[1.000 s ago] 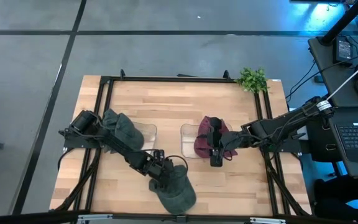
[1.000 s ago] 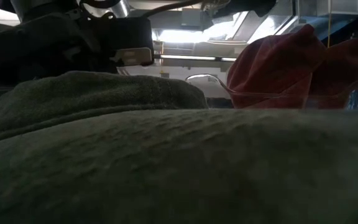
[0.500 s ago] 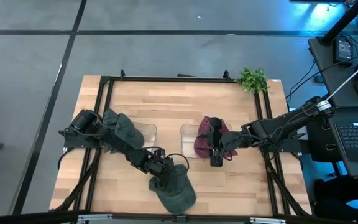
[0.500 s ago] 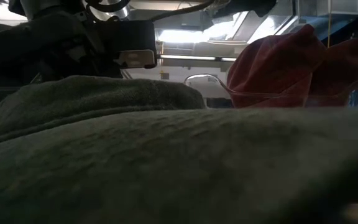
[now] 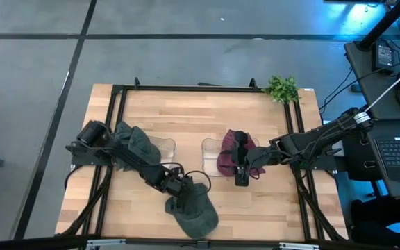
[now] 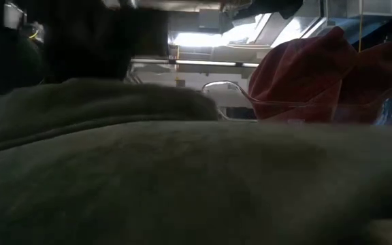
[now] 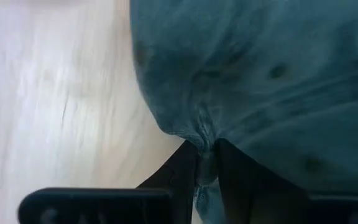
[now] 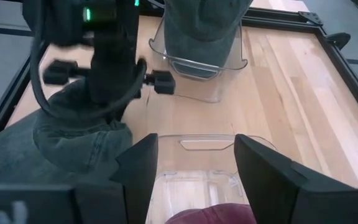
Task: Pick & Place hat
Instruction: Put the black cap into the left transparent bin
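Wooden table inside a black frame, large enough for both arms to work side by side. On the left part, a clear bin with a grey-green hat draped over it, probably already placed. Near the middle, a second clear bin with a dark red hat inside, likely placed as well. At the front edge, well apart from both bins, a third grey-green hat flat on the wood, so close to the low camera that nearly all of that view is cloth; judged to be the one in hand at this moment.

Left gripper down at the rim of this front hat, fingers pressed together on a small fold of the fabric, a thin pinch good for lifting soft cloth without dragging the whole body. Lift not yet clear from the table.

Right gripper resting above the bin with the red hat, fingers spread and holding nothing, apparently waiting there out of the way.
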`<state>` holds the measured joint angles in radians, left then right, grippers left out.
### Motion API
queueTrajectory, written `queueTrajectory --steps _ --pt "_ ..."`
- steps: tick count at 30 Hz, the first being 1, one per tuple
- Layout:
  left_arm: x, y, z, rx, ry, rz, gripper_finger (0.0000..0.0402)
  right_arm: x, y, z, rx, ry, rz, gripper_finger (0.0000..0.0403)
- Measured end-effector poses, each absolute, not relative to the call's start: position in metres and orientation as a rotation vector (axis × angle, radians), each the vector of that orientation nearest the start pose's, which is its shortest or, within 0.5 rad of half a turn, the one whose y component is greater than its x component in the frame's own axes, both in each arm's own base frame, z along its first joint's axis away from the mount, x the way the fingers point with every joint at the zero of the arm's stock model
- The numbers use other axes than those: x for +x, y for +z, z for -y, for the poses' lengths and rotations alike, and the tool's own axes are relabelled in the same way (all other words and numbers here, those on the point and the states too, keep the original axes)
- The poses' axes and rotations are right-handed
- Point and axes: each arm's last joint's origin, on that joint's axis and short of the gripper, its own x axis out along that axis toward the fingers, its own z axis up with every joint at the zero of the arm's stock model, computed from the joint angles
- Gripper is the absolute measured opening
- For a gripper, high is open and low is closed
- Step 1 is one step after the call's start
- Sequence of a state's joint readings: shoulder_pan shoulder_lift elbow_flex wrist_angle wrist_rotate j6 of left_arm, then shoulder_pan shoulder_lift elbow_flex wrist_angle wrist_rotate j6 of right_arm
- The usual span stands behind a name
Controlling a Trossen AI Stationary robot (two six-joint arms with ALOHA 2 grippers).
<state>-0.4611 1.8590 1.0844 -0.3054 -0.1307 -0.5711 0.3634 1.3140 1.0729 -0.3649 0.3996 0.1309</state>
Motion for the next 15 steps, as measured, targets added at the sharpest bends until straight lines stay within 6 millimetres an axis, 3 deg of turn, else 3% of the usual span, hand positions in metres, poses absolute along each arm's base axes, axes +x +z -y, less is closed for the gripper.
queueTrajectory --steps 7,9,15 --pt "0.32 0.209 0.139 -0.348 -0.005 -0.952 0.0042 0.267 0.304 -0.093 -0.109 -0.052 -0.563 0.0211" --pt "0.316 0.237 0.133 -0.413 -0.057 -0.892 0.0042 0.267 0.304 -0.094 -0.111 -0.046 -0.565 0.0211" --pt "0.287 0.314 0.105 -0.535 -0.082 -0.734 0.0042 0.265 0.304 -0.097 -0.138 -0.029 -0.572 0.0211"
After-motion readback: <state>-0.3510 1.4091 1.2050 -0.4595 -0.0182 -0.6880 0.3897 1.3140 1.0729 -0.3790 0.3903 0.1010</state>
